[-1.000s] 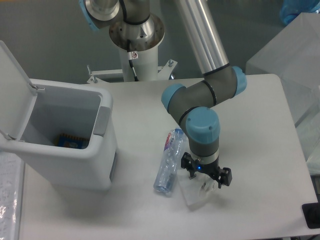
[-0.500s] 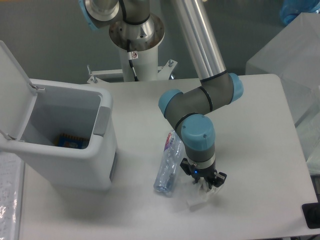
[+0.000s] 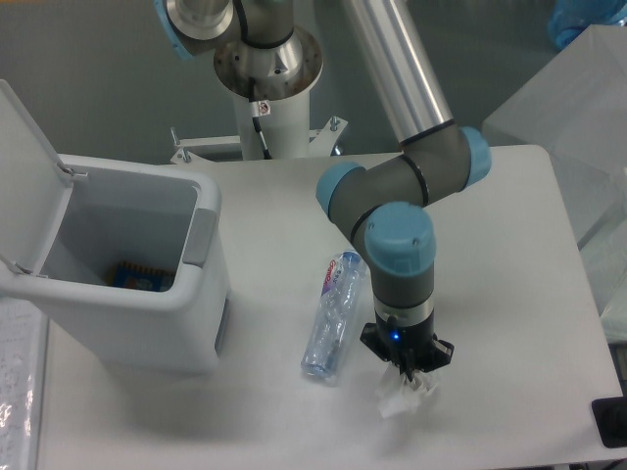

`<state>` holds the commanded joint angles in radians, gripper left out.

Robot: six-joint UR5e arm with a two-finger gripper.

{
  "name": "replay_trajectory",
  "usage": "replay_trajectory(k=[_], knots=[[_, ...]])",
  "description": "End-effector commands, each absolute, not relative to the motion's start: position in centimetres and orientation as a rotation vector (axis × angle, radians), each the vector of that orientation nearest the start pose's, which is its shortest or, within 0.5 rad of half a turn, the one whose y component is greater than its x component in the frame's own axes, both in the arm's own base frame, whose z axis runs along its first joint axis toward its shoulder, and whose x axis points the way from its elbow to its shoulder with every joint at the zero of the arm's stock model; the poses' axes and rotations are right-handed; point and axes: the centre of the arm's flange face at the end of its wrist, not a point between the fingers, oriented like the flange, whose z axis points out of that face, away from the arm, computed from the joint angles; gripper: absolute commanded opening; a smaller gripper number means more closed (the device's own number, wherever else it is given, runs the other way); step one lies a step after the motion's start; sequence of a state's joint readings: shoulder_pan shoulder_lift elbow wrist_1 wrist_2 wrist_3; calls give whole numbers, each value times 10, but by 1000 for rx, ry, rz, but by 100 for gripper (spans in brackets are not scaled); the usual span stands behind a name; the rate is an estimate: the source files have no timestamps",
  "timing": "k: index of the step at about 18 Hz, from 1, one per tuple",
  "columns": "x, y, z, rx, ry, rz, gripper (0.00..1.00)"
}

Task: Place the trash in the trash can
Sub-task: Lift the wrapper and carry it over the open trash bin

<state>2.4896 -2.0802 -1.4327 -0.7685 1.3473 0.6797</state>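
gripper pointed down, fingers pinched together on clear plastic pouch above table surface | water bottle lay on its side just left of gripper, apart from it | trash can stood at table's left, lid up, small blue item inside

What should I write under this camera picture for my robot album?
Robot pincer pinching the crumpled clear pouch beside the bottle.
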Motion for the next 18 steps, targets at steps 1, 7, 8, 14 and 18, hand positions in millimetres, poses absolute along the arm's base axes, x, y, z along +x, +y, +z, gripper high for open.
replay_trajectory(k=[1, 7, 8, 14, 18], knots=[[-458, 552, 356, -2631, -248, 182, 0], [-398, 555, 446, -2473, -229, 128, 0], [-388, 554, 459, -2453, -237, 114, 0], [-315, 526, 506, -2366, -169, 41, 0], [-270, 500, 521, -2321, -119, -17, 0]])
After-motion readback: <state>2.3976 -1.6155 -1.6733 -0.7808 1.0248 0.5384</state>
